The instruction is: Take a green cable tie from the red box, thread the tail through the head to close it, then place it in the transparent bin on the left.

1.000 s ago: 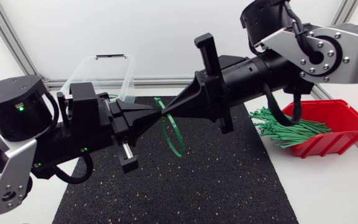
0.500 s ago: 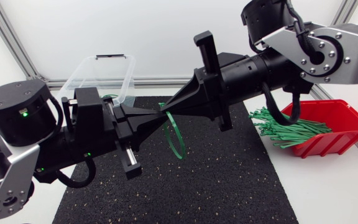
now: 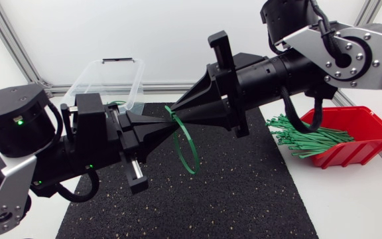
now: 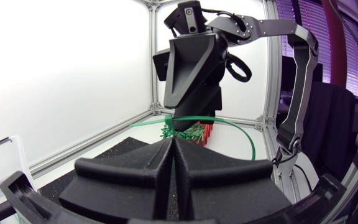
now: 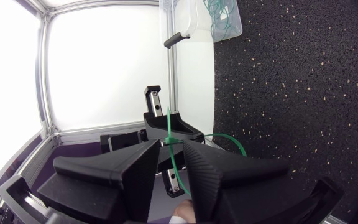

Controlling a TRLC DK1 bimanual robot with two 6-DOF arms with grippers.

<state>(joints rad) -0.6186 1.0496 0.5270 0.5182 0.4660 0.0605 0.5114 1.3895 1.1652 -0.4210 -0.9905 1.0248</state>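
My right claw (image 5: 171, 148) was pinching the tie (image 3: 190, 150) near its head, with a green strand running up between the 2 fingers. My left claw (image 4: 173, 142) met it nose to nose, fingers pressed together along 1 seam. Its tips sat right at the tie, but I could not tell whether a strand was actually caught in them.

The tie was up in the air over the middle of the mat (image 3: 231, 199). It was already formed into a loop that hung below the 2 claws, and a short stub of tail poked up past the crossing. Threading looked done to me, so I judged the step in hand to be snugging the loop or passing it to the left side.

To do that well, I would want the left claw's hold on the tail confirmed before the right let go; otherwise the loop drops onto the mat. Any pull should run along the tail, straight away from the head. It should be gentle, since the strap looked springy and could twist out of a fingertip pinch.

The bin (image 3: 91, 76) stood just behind the left arm at the mat's far corner with a few green loops in it, so the carry would be short. The box (image 3: 370, 143) with the spare ties (image 3: 307, 136) stood well apart on the right, beside the mat.
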